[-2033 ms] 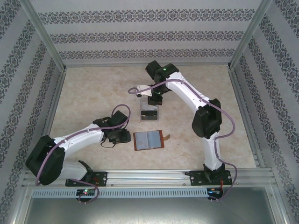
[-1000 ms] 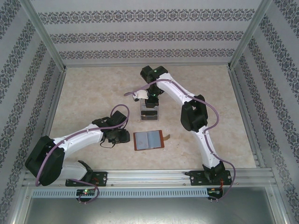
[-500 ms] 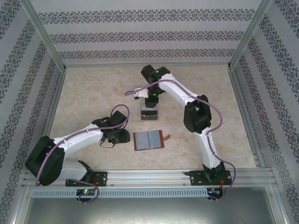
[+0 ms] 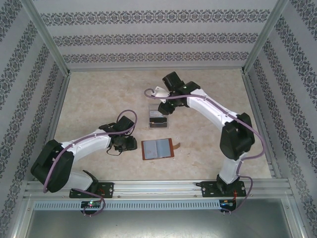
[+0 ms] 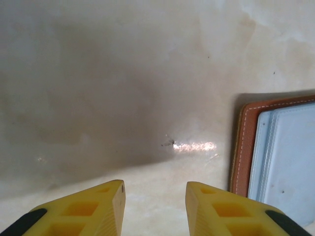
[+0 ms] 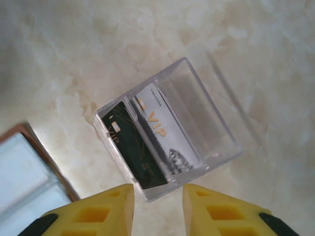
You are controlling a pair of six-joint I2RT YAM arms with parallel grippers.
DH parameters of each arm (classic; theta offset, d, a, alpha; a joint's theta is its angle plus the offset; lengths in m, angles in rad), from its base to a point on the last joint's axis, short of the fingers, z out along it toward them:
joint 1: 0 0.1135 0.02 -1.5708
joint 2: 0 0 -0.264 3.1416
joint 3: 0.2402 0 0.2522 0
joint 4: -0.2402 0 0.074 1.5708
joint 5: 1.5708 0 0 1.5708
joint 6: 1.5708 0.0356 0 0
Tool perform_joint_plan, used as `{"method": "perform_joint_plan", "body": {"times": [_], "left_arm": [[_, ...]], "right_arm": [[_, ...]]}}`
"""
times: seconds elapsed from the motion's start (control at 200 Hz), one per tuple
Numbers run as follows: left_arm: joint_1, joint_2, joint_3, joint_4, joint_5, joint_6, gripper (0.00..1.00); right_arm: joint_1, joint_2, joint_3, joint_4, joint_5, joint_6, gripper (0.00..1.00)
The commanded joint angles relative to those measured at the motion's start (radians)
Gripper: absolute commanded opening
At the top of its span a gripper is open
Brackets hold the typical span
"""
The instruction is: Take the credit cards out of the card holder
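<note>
Reddish-brown leather, the card holder [image 4: 158, 148] lies opened flat on the desk [image 4: 99, 94] near its front edge, between the two arms, with its bluish-grey sleeves facing up. No card shows in them, though the views are too coarse to be sure they are empty. Just beyond it stands a clear plastic tray [image 6: 216, 129], and in it two credit cards lie side by side: a dark card [image 6: 137, 150] and a pale grey card [image 6: 165, 132] marked VIP. The right hand [image 6: 157, 192] hovers over the tray's end, fingers parted with nothing between them, so the step in hand looks like the drop-off into the tray. The left hand [image 5: 155, 189] sits low just beside the holder's left edge, likewise parted and empty. If a card remains, the next move calls for pinning the leather while a thin edge is drawn out of its sleeve.
</note>
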Motion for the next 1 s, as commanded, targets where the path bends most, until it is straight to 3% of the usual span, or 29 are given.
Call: {"method": "perform_joint_plan", "body": {"times": [0.0,0.205,0.4,0.73,0.994], "left_arm": [[0.022,0.029,0.045,0.030,0.016,0.045,0.38],[0.056,0.078,0.082,0.040,0.033,0.073,0.38],[0.108,0.092,0.088,0.043,0.055,0.099,0.38],[0.195,0.059,0.065,0.021,0.076,0.143,0.38],[0.238,0.016,0.027,0.016,0.085,0.153,0.38]], "right_arm": [[0.004,-0.094,-0.114,0.114,0.020,0.341,0.28],[0.042,-0.227,-0.311,0.142,0.002,0.705,0.25],[0.107,-0.279,-0.440,0.178,-0.102,0.955,0.27],[0.238,-0.172,-0.506,0.336,-0.213,1.112,0.33],[0.296,-0.024,-0.429,0.378,-0.280,1.133,0.35]]}}
